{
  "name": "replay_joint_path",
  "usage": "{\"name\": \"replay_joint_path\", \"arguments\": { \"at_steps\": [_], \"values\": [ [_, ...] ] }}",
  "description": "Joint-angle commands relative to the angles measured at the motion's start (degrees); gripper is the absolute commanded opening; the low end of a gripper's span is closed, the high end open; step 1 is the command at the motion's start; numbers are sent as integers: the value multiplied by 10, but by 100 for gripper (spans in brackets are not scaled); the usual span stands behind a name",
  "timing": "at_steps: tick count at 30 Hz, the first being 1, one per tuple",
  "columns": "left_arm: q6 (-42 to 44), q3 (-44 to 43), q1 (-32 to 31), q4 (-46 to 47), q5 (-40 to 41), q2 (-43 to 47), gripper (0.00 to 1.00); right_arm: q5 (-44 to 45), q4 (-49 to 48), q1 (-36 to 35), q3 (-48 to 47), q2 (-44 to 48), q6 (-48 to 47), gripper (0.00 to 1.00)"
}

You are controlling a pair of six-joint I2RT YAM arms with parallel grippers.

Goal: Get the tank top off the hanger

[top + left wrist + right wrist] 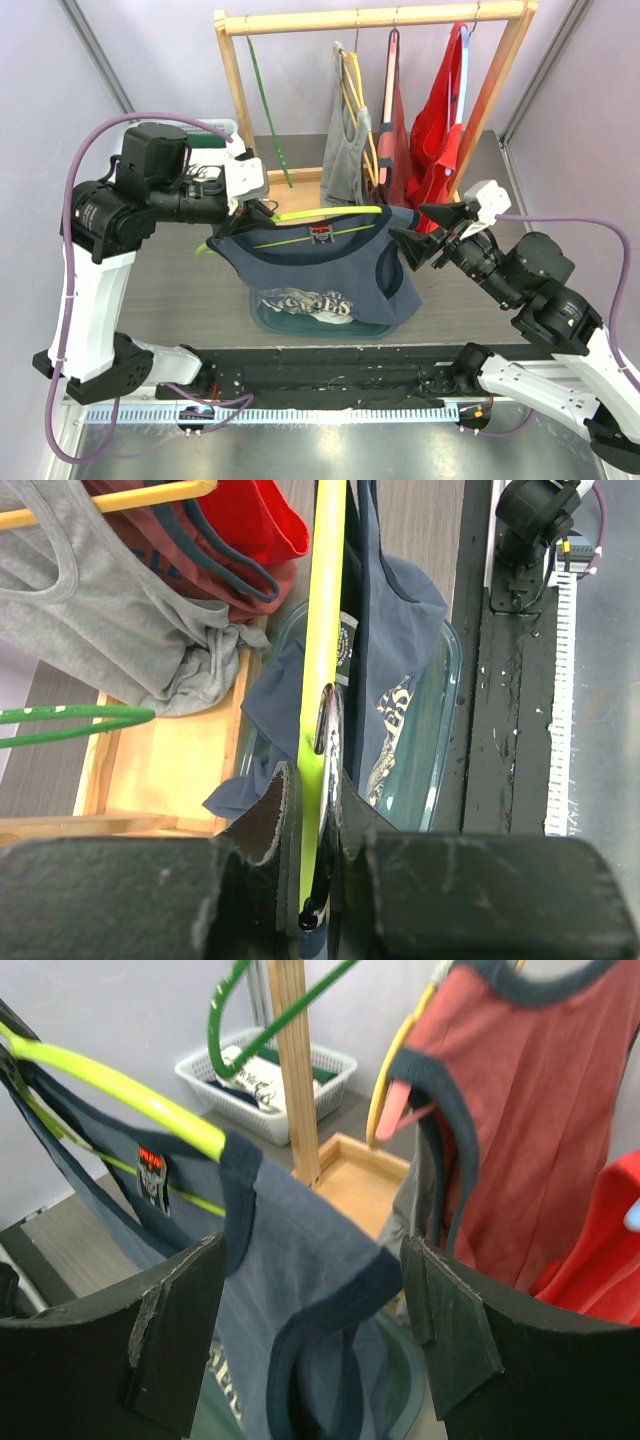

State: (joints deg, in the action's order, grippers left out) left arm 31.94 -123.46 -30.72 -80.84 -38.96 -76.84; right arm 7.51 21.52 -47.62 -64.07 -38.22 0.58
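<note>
A navy tank top (330, 262) hangs on a lime-green hanger (325, 213) above a clear green tub (270, 318). My left gripper (247, 212) is shut on the hanger's metal hook and green bar at its middle; in the left wrist view the fingers (285, 810) pinch the hanger (327, 600) with the top (395, 630) draped beside it. My right gripper (415, 232) is open at the top's right shoulder. In the right wrist view the shoulder strap (330, 1270) lies between the wide-open fingers (455, 1310), untouched, and the hanger (130, 1095) runs to the upper left.
A wooden rack (370, 18) at the back carries an empty green hanger (268, 110), a grey tank top (345, 150), a dark red one (395, 130) and a bright red one (440, 120). A white basket (265, 1085) stands at the back left.
</note>
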Motion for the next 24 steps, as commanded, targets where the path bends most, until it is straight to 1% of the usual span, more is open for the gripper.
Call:
{"name": "replay_joint_path", "arguments": {
  "at_steps": [1,6,10,13,16,18,24],
  "values": [
    [-1,-5,0,9,-9,2,0,6,-3,-2,27,13,56,78],
    [-1,-6,0,9,-10,2,0,-7,-9,-2,54,19,100,75],
    [-2,-8,0,9,-13,3,0,-7,-32,-1,83,23,115,74],
    [-3,-4,0,9,-12,5,0,-3,-14,-1,82,24,115,72],
    [-3,-2,0,8,-11,9,0,17,19,-1,82,38,116,72],
    [-2,-2,0,8,-11,8,0,33,39,-1,84,48,116,74],
    [-6,-6,0,9,-16,5,0,41,38,-1,108,74,140,76]
  ]
}}
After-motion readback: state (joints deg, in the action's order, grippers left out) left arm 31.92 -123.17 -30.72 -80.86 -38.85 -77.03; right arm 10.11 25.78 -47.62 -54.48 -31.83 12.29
